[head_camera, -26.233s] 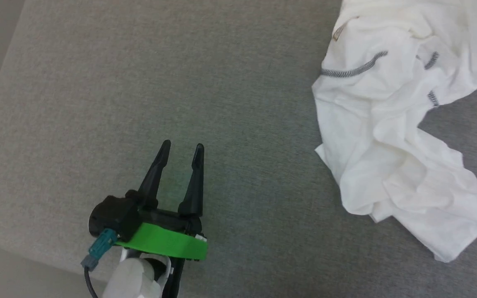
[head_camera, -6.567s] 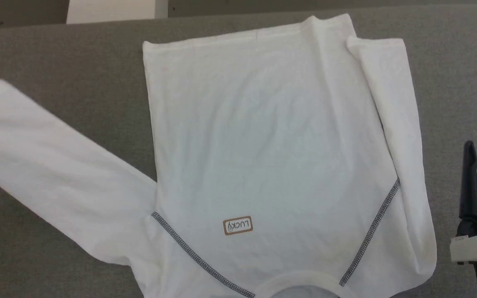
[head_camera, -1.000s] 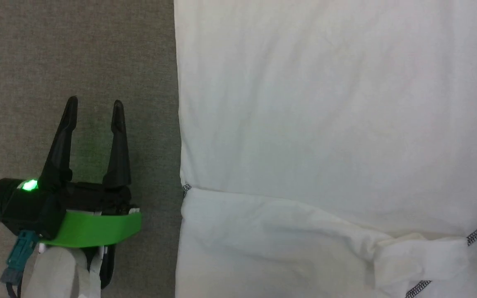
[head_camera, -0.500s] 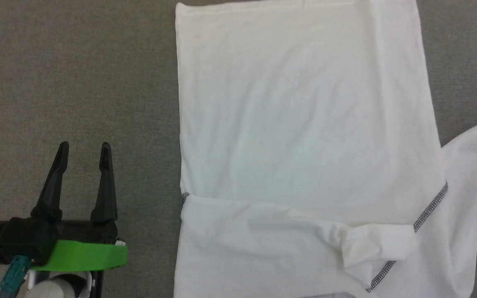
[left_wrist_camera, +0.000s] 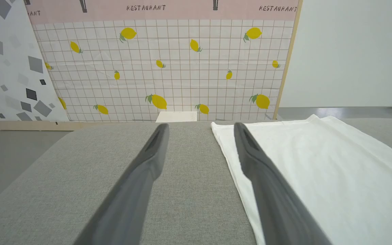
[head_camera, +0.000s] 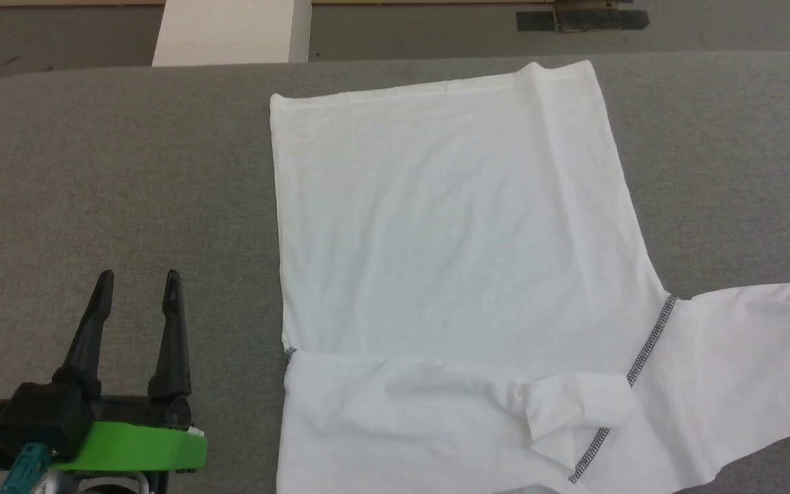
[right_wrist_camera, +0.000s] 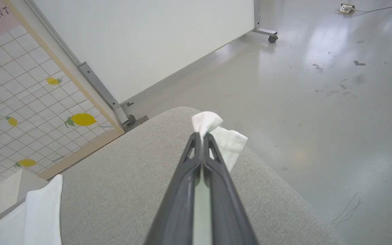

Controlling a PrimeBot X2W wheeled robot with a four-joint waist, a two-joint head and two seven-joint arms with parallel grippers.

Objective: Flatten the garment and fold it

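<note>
At lower left, the left gripper (head_camera: 139,276) hovers over the grey cushion (head_camera: 127,171), jaws spread wide and empty. Just right of it the white T-shirt (head_camera: 450,226) lies flat, one sleeve (head_camera: 745,343) stretched rightward. The right gripper (right_wrist_camera: 201,135) pinches white fabric at the cushion's edge, jaws closed.

The garment (head_camera: 457,226) is white with grey zigzag seams, the padded surface (head_camera: 114,171) grey, the backdrop (left_wrist_camera: 182,68) lemon-printed.

Bare grey surface (head_camera: 127,171) lies left of the shirt (head_camera: 450,226), around the left gripper (head_camera: 139,276), and right of the shirt body beyond the sleeve (head_camera: 745,343). A white box (head_camera: 230,31) stands past the far edge.
</note>
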